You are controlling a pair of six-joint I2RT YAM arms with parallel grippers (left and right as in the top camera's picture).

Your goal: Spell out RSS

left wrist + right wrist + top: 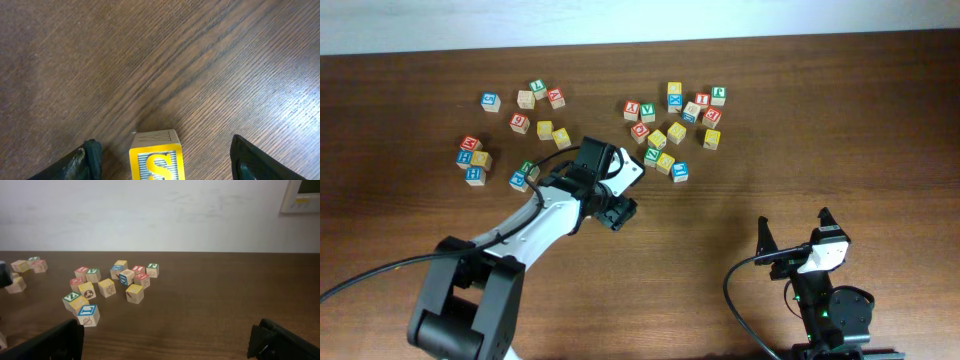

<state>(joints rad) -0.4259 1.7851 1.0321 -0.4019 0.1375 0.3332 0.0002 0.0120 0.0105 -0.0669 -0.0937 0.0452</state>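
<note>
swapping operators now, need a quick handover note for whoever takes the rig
Left gripper: open, jaws either side of a small wooden cube with a yellow S face, not touching it.
Right gripper: open, empty, near right.
Other wooden letter cubes: two scattered groups farther back; R and second S not readable.
Done: nothing lined up.
Left: place all of RSS.

Dark wood-grain desk [840, 120] is meeting a plain white wall [150, 215]. Light is glinting off the grain. Pale framed panel [302, 195] is hanging on the wall.
</note>
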